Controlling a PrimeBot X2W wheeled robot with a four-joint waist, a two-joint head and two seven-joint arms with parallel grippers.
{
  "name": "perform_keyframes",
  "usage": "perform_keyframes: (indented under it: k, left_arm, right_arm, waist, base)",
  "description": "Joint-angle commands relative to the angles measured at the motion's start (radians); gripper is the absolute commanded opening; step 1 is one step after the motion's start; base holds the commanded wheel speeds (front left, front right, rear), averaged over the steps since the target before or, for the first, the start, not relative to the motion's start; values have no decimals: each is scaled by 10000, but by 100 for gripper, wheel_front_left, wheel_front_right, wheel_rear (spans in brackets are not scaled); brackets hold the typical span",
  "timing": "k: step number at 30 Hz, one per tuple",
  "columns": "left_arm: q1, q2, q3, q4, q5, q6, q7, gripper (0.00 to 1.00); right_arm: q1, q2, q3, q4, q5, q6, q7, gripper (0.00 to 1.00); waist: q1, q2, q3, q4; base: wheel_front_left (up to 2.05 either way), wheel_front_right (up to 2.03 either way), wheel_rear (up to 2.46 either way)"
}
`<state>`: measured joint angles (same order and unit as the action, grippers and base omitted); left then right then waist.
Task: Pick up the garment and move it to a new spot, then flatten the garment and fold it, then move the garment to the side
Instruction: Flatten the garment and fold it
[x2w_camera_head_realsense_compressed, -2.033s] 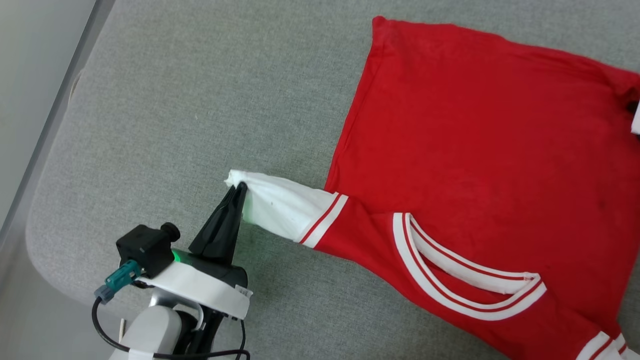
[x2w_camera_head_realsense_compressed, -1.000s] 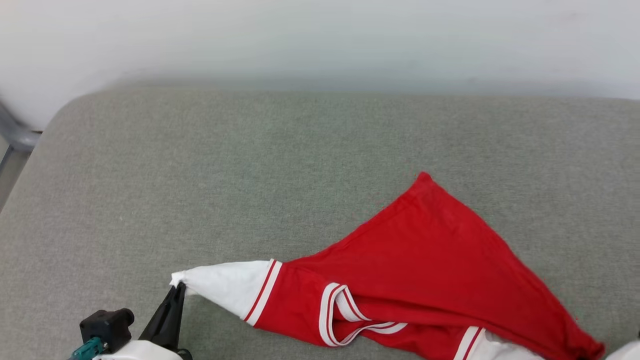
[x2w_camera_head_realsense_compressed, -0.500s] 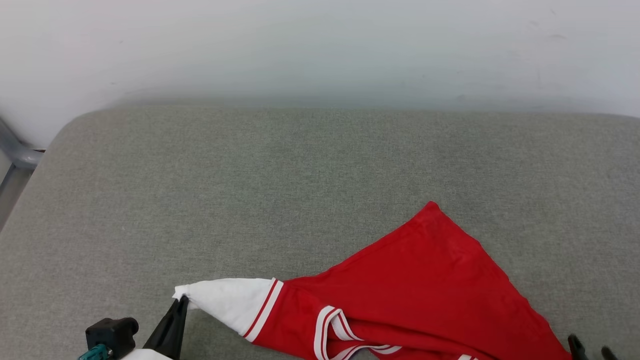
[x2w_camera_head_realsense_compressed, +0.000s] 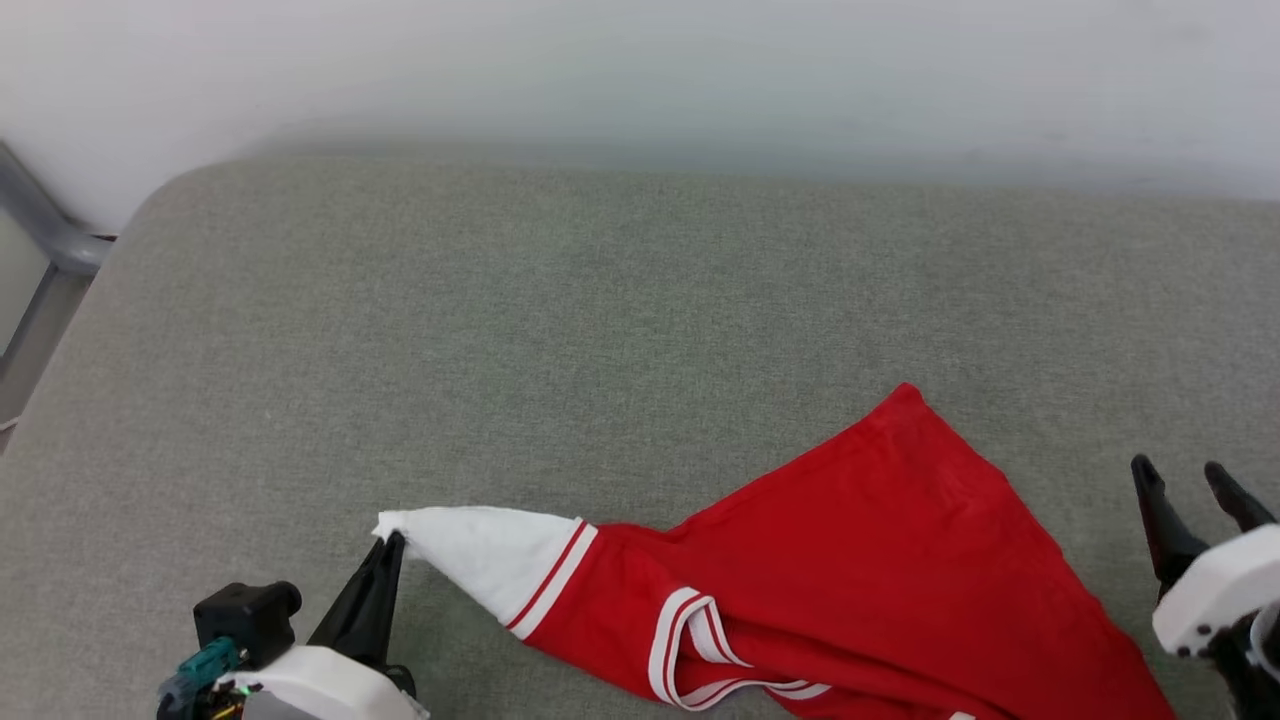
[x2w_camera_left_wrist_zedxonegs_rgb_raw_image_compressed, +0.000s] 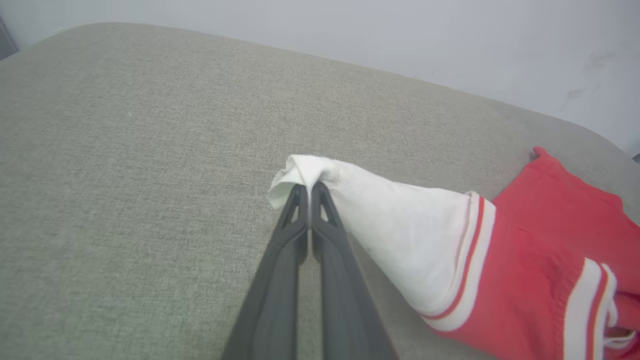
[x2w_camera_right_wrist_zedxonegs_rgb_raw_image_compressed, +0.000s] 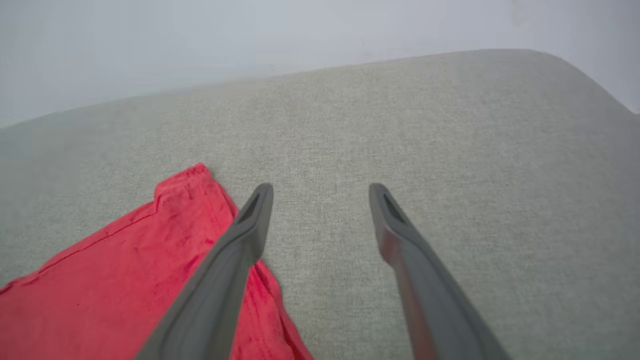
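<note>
Pinching the garment (x2w_camera_head_realsense_compressed: 850, 560) by its white sleeve tip, left hand (x2w_camera_head_realsense_compressed: 393, 540); right hand (x2w_camera_head_realsense_compressed: 1178, 466) splayed, empty, alongside.

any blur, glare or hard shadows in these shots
Head view: soft even light, no glare, but the wall and the far edge of the grey cushion blur together. Left wrist view: garment and cushion weave sharp. Right wrist view: right gripper soft near the lens, far edge hazy.
</note>
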<state>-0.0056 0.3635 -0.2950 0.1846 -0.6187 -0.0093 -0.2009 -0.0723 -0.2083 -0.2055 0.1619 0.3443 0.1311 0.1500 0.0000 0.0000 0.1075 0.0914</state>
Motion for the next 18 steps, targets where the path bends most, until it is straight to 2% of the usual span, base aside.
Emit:
perform_keyframes:
  k: [1, 7, 10, 13, 18]
  left_arm:
    - [-258, -52, -28, 25, 59, -78, -84, 0]
    - [-873, -193, -159, 125, 122, -326, -238, 0]
    - [-1137, -279, -281, 194, 181, -442, -290, 0]
    - [-1434, -367, -391, 283, 253, -569, -351, 0]
    - [-1925, -537, -575, 411, 286, -777, -440, 0]
  right_arm:
    - [-445, -280, 205, 91, 180, -5, 394, 100]
    - [-2093, -1412, 1620, 344, 684, -9, 3965, 100]
    - [-2798, -1726, 2304, 300, 901, -7, 5271, 100]
    - [-3299, -1976, 2992, 362, 972, -7, 6012, 100]
    - [-3872, -2148, 3839, 849, 1295, -7, 6428, 100]
  waist:
    - [0, 0, 255, 214]
    - [0, 0, 763, 600]
    - [0, 0, 989, 799]
    - [0, 0, 1252, 979]
    - [0, 0, 1714, 1254]
  base:
    - [0, 0, 0]
    - [0, 0, 0]
    - [0, 0, 0]
    - [0, 0, 0]
    - [0, 0, 0]
